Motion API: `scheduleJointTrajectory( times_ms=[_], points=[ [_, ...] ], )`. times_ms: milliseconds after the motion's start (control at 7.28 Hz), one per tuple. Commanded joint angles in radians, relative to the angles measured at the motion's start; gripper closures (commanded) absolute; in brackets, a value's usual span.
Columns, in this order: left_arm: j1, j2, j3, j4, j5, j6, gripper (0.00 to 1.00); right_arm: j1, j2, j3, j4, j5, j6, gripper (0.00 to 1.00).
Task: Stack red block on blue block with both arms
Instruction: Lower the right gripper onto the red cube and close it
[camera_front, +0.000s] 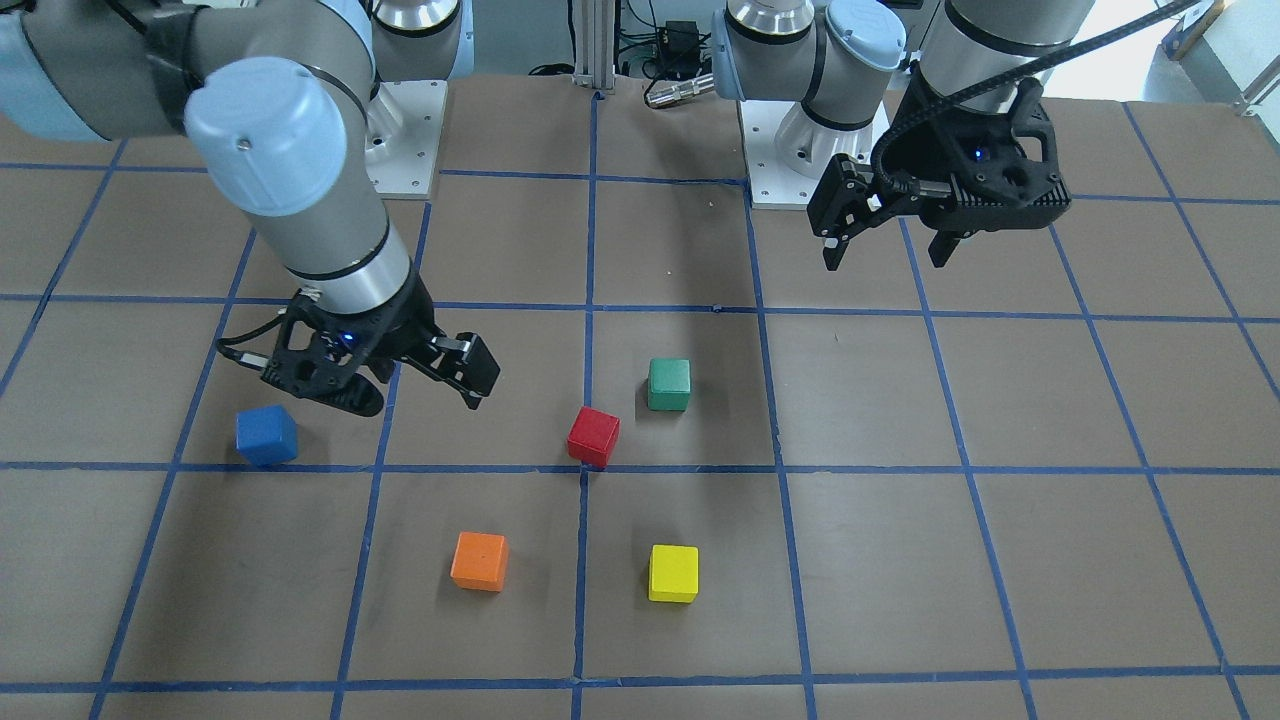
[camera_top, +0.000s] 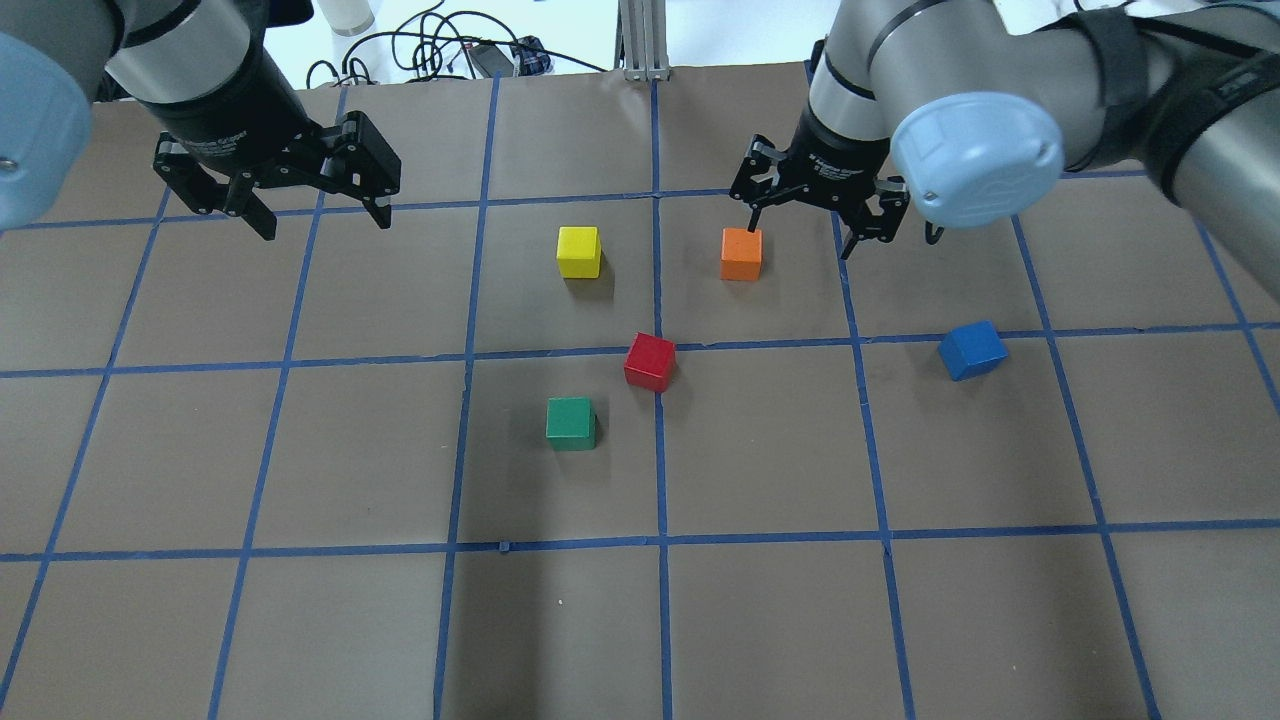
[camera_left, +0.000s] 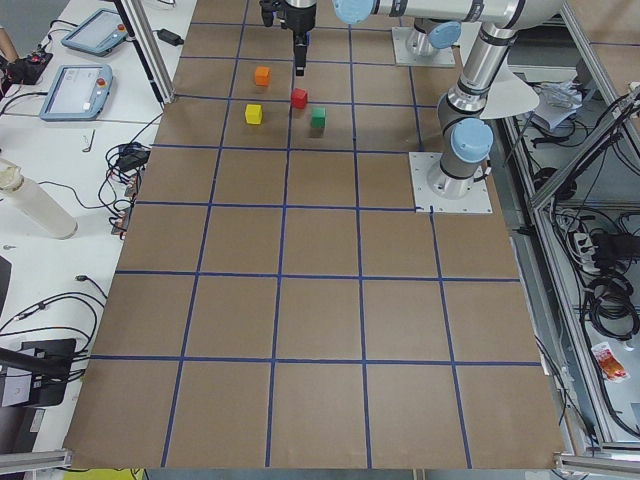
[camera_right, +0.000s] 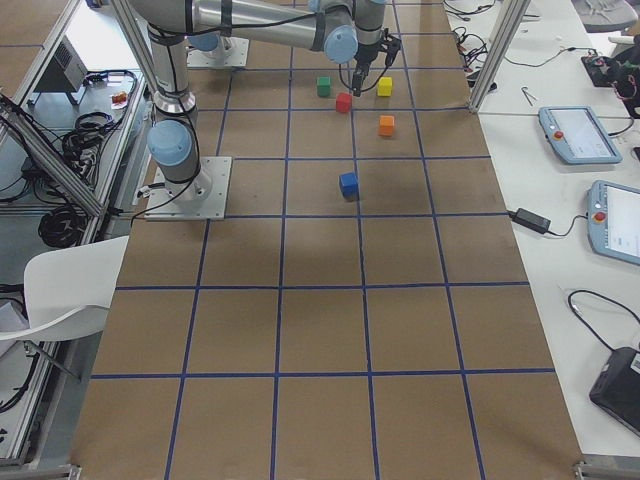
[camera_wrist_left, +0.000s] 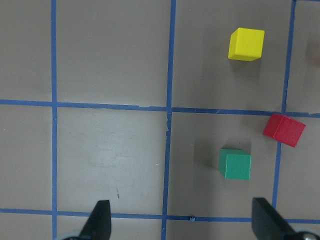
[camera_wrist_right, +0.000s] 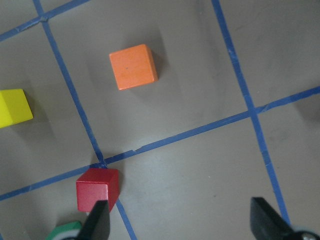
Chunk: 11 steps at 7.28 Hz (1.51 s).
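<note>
The right wrist view catches the red block (camera_wrist_right: 97, 189) and the orange cube (camera_wrist_right: 133, 66) but not the blue block (camera_top: 972, 350). The overhead view shows the blue block on the table, well to the red block's right. Both are cubes with no long axis, each turned askew to the tape lines (camera_top: 660, 450). The right gripper (camera_top: 803, 228) hangs fingers-down on the red block's right, jaws spread and empty. The left gripper (camera_top: 325, 222), also spread and empty, hangs well to its left.

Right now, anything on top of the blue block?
Nothing: the blue block has a bare top in the overhead and front views. The red block sits apart on the table. The blue block's underside is covered.
</note>
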Motion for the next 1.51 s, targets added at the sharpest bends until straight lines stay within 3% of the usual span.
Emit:
scheduleJointTrajectory(
  times_ms=[0,412,962,1374],
  points=[
    [-0.002,0.0,0.001,-0.001,0.007,0.0,0.0,0.076,0.049,0.001,-0.037,-0.006,0.073,0.0],
    [-0.002,-0.001,0.001,0.001,0.007,0.0,0.0,0.151,0.171,-0.001,-0.164,0.003,0.198,0.0],
    [-0.001,-0.001,0.0,0.004,0.007,0.001,0.0,0.187,0.263,0.001,-0.16,0.008,0.197,0.0],
    [-0.002,0.0,-0.01,0.007,0.009,0.0,0.0,0.189,0.299,0.001,-0.16,0.059,0.188,0.0]
  ],
)
